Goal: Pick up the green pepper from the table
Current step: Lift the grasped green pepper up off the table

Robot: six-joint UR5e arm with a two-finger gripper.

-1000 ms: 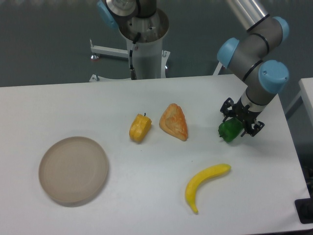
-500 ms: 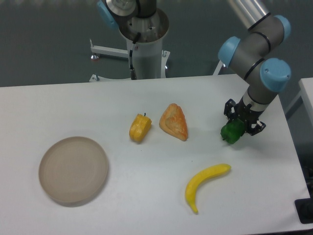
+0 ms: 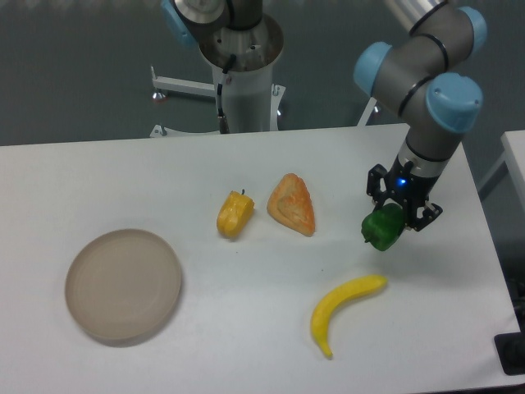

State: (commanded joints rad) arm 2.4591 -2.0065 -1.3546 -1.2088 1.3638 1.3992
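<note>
The green pepper [image 3: 381,229] is small, glossy and dark green, at the right side of the white table [image 3: 246,328]. My gripper [image 3: 395,215] holds it from above, its black fingers shut on the pepper's upper part. The pepper appears lifted well off the tabletop, tilted down to the left. A blue light glows on the gripper's wrist.
A yellow banana [image 3: 343,309] lies just below the pepper. An orange-brown wedge of bread [image 3: 293,205] and a yellow-orange pepper [image 3: 235,213] sit to the left, mid-table. A round beige plate [image 3: 123,283] is at the front left. The table's right edge is close.
The arm has swung and shifted slightly left and toward the front with the green pepper held in the gripper; the pepper now looks raised off the table.
</note>
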